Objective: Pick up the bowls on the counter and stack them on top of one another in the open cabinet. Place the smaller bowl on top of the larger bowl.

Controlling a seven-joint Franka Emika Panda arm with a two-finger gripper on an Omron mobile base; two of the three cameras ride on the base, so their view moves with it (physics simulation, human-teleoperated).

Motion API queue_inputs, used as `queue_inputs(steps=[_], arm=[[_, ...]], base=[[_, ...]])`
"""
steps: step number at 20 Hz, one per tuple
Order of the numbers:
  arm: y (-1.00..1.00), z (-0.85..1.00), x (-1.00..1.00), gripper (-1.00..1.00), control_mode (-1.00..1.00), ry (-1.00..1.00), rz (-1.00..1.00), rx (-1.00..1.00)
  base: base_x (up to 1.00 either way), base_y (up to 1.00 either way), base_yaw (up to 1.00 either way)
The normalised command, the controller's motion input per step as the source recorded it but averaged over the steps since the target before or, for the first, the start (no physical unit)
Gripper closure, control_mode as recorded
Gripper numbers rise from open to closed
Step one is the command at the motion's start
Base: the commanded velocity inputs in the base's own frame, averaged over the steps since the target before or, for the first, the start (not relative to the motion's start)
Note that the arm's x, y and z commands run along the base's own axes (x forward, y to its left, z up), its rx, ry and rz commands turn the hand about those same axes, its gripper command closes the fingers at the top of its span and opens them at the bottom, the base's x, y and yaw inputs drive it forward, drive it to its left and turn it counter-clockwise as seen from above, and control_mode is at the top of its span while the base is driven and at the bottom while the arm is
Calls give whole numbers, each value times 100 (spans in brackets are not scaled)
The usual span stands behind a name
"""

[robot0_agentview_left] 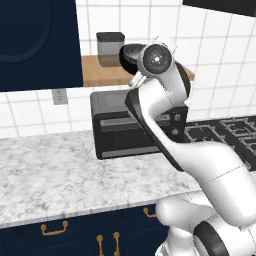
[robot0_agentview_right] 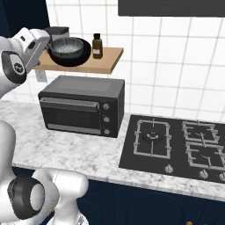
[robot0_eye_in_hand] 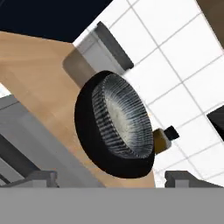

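Both bowls sit stacked on the open cabinet shelf (robot0_agentview_right: 103,63) — the grey bowl (robot0_agentview_right: 67,46) nested inside the black bowl (robot0_agentview_right: 69,58). The jaws stand open, holding nothing; the task looks essentially done.

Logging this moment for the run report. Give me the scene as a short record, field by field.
smaller bowl: grey, speckled inside, nested in the larger bowl
larger bowl: black, resting on the open cabinet
open cabinet: tan wooden shelf against white tiles
also on shelf: grey canister at the back, brown bottle beside the bowls
tool: apart from the bowls, fingertips spread, nothing between them
toaster oven: on the counter below the shelf
counter: marbled, no bowls left on it
stack: looks done
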Motion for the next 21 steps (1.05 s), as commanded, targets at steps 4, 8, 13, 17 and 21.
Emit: queue_inputs(steps=[4, 8, 13, 17, 21], arm=[[-100, -100, -100, -100, -100, -9, 0, 2], [-100, -77, -97, -100, -100, 0, -5, 17], [-50, -3, -47, -100, -100, -2, -4, 12], [0, 0, 0, -100, -100, 0, 0, 0], [-40, -12, -54, -100, -100, -52, -1, 18]], base=[[0, 0, 0], [0, 0, 0], [0, 0, 0], [0, 0, 0], [0, 0, 0]])
